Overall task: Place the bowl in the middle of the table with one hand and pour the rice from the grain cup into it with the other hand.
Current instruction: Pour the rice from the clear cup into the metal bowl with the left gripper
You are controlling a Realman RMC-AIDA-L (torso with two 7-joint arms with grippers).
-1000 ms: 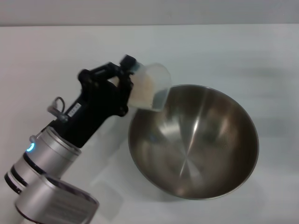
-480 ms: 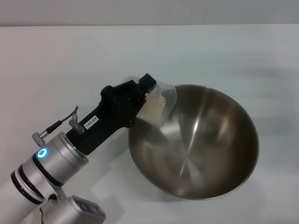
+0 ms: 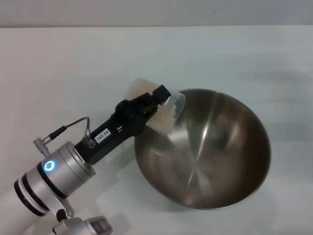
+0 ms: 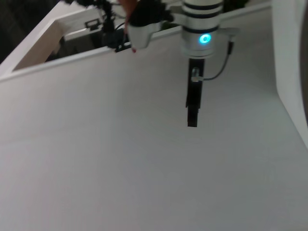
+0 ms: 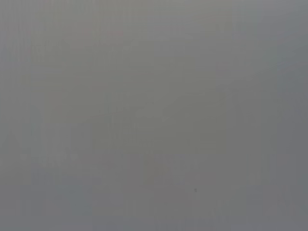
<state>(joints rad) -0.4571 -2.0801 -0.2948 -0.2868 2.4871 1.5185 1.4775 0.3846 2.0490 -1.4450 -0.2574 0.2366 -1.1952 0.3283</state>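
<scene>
The steel bowl (image 3: 215, 147) stands on the white table (image 3: 63, 63), right of centre, and I see no rice in it. My left gripper (image 3: 157, 101) is shut on the grain cup (image 3: 142, 89) and holds it tipped on its side over the bowl's left rim, mouth toward the bowl. The rice (image 3: 164, 116) lies heaped at the cup's mouth. My right gripper does not show in the head view. In the left wrist view it (image 4: 192, 113) hangs farther off above the table, below an arm with a blue light.
The table's far edge (image 3: 156, 26) meets a grey wall. The left arm's silver forearm (image 3: 54, 176) crosses the table's front left. The right wrist view shows only plain grey.
My left wrist has rolled and moved toward the bowl. The cup has tipped further over the rim, and the rice has slid to its mouth. The bowl has not moved.
</scene>
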